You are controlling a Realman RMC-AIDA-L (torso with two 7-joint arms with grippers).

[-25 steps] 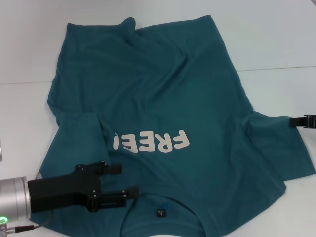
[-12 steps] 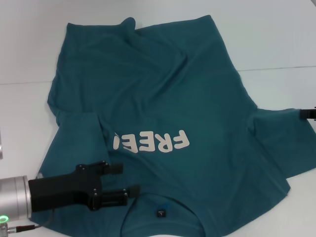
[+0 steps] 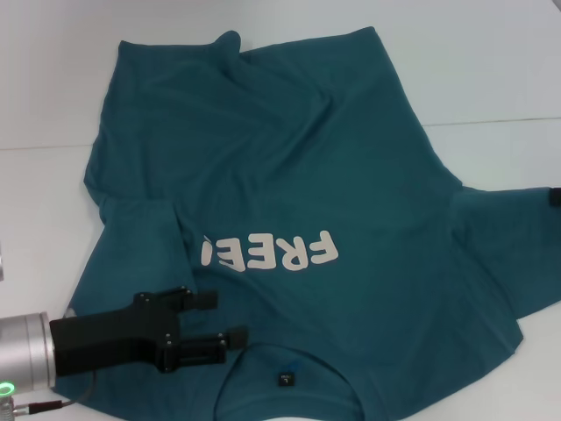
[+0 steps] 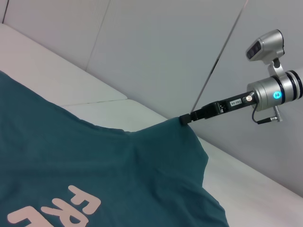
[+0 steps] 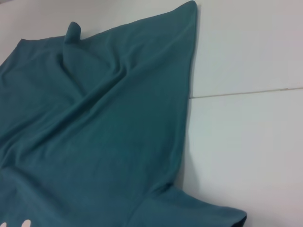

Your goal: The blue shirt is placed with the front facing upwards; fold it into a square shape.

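The blue shirt lies spread on the white table, front up, with its cream letters upside down to me and the neck label nearest me. Its left sleeve is folded in over the chest and leaves the end of the lettering in view. My left gripper hovers open over the shoulder beside the collar, holding nothing. My right gripper barely shows at the right edge. In the left wrist view the right gripper is shut on the tip of the other sleeve, drawn out taut.
The white table extends beyond the shirt at the back and right, with a seam line running across it. The shirt's hem is rumpled at one far corner. The right arm's wrist shows a blue light.
My right gripper has moved further right, almost out of the head view, drawing the sleeve outward and flatter. The left gripper has stayed put.
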